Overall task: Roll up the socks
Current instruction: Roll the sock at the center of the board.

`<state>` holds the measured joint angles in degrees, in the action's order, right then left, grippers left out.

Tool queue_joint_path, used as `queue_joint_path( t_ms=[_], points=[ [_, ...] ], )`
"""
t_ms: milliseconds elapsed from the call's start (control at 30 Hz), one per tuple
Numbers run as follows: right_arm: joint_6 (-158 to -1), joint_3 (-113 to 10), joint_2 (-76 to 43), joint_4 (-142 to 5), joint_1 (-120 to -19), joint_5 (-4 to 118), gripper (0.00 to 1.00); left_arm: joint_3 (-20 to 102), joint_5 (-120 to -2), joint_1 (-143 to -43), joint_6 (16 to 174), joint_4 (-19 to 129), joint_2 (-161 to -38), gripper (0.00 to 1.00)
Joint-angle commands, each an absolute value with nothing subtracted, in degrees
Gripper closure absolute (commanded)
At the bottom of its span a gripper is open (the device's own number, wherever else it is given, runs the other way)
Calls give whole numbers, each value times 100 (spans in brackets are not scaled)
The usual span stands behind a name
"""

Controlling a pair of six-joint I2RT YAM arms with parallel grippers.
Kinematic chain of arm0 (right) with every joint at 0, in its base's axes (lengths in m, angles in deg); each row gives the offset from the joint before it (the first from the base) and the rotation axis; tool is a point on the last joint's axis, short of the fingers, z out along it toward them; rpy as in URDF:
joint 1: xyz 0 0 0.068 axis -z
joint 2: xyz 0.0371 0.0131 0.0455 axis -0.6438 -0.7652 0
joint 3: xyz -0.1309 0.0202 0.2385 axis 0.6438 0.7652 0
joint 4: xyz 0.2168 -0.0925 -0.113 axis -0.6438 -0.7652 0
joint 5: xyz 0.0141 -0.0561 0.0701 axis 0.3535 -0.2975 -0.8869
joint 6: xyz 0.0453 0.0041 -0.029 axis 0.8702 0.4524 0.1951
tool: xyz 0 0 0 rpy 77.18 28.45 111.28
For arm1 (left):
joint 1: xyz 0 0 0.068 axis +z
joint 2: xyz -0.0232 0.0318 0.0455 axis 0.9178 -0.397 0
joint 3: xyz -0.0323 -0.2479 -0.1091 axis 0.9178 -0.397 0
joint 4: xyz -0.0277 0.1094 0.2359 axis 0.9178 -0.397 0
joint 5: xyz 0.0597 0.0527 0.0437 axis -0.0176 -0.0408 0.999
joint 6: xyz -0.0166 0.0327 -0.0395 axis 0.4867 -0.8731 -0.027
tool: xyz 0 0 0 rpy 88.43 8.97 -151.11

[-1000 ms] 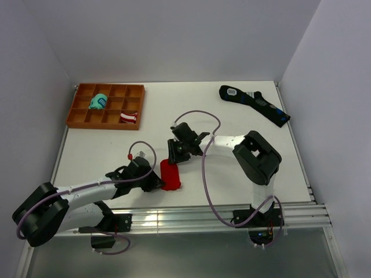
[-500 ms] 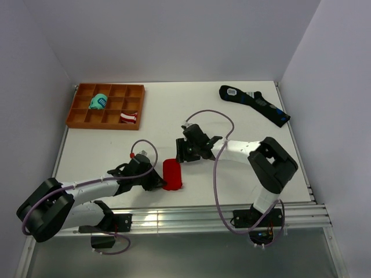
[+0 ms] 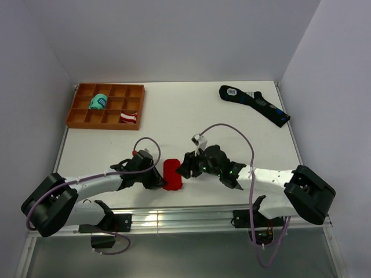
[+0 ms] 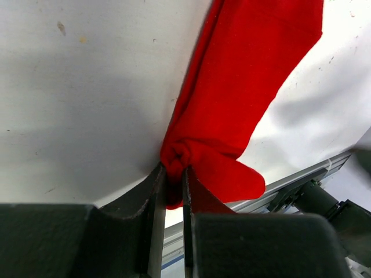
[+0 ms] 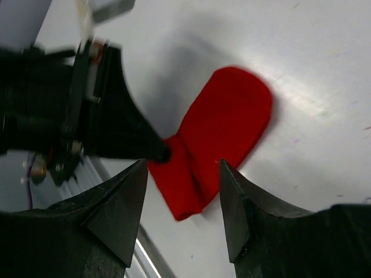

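The left gripper (image 4: 173, 174) is closed on a small bunched tuck at the edge of the bright red, soft fabric socks (image 4: 243, 87). Its two dark fingers pinch only a narrow fold. The right gripper (image 5: 182, 165) is spread wide and holds nothing, with its wedge-shaped fingers poised over the near end of the socks.

The socks lie flat on the smooth white table (image 3: 174, 116), between the two grippers and near the ribbed aluminium rail (image 3: 203, 217) at the front edge.

Hazards:
- The left pinch is shallow, so a sideways pull may draw the tuck out of the fingers.
- The cloth is limp. If the right fingers close on one layer only, the roll is likely to form loose or skewed.
- The grippers are very near each other, so a closing approach risks finger-to-finger contact.
- A forward push may carry the socks onto the rail.

Materials: the socks are matte cloth, a short strip with one rounded end and a soft crease. The table is matte with faint scuffs. The fingers are hard, dark and tapered.
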<state>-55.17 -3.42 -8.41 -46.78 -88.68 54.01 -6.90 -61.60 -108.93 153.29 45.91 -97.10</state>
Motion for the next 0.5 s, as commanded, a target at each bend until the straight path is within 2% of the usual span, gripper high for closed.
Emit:
queue_joint_path(
  t_ms=[0,200,467],
  points=[
    [-5607,5,-737,-3417,-9438,5639,41,-909,-5786,-10888,14915,3219,-10097,100],
    [-5563,462,-799,-2678,-9966,5921,41,-777,-5813,-10880,14871,3070,-10176,100],
    [-5862,357,-1079,-2695,-10353,6291,41,-707,-5900,-10853,14827,3061,-10308,100]
  ],
)
